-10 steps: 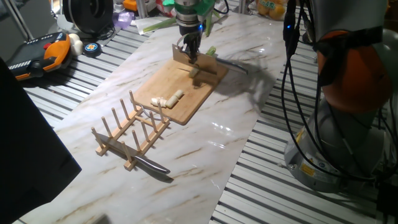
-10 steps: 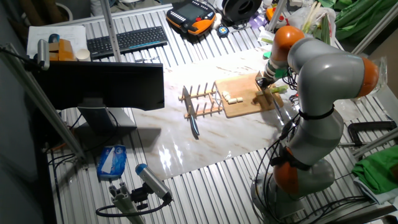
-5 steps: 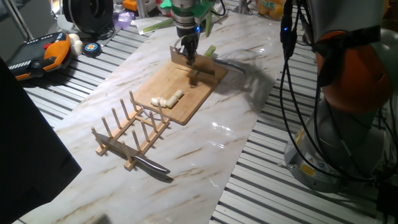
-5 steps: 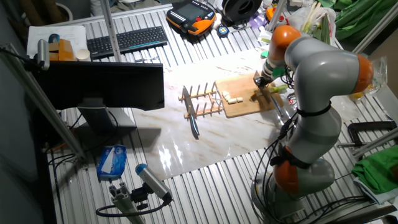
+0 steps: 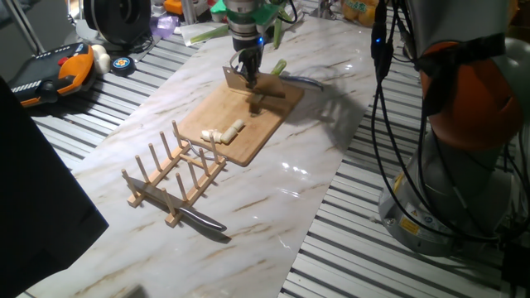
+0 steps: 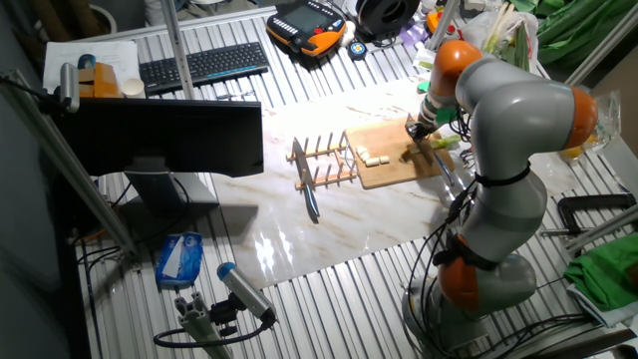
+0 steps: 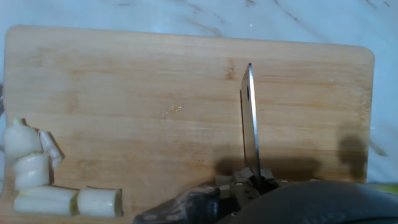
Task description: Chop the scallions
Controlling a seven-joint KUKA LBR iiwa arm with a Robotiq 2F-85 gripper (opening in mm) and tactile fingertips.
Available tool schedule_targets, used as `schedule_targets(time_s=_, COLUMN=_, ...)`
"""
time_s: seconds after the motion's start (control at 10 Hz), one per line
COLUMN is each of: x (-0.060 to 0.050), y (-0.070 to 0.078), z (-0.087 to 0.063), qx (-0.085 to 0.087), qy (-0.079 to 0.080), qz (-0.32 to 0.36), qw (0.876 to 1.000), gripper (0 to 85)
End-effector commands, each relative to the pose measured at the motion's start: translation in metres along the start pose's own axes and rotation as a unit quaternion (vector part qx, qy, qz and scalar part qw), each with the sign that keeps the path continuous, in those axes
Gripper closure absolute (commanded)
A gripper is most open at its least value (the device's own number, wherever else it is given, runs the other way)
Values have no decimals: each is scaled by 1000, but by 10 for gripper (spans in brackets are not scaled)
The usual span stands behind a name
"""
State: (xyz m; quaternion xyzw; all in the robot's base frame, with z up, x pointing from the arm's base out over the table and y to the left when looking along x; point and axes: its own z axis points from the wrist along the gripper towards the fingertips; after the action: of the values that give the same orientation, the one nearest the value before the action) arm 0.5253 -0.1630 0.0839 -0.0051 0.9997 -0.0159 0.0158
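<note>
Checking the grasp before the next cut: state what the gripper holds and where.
The gripper holds a knife, gripped by the top edge of its blade; the blade points away over the cutting board.

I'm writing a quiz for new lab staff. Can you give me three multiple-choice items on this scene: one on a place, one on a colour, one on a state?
1. Where do the short cut scallion pieces lie?
A. on the rectangular light wooden cutting board
B. in the wooden peg rack
C. on the metal slats
2. What colour are they?
A. orange
B. creamy white
C. dark green
3. The gripper is:
A. open, empty
B. shut on a steel knife
C. shut on a scallion

Answers: A, they rest near the board's edge; B, pale in the hand view; B, the blade juts out from it.
</note>
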Motion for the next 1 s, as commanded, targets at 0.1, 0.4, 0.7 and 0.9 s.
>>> schedule_targets(time_s=0.1, x=0, y=1, z=-1, qx=0, qy=0, qz=0, qw=1000, gripper=843)
schedule_targets(time_s=0.4, x=-1, y=8, z=0, qx=-4, qy=-1, qz=2, qw=1000, gripper=843)
schedule_targets(time_s=0.7, x=1, y=22, z=-14, qx=-3, qy=1, qz=8, qw=1000, gripper=843)
schedule_targets(time_s=0.9, x=-1, y=29, z=-13, qx=-2, qy=1, qz=8, qw=1000, gripper=843)
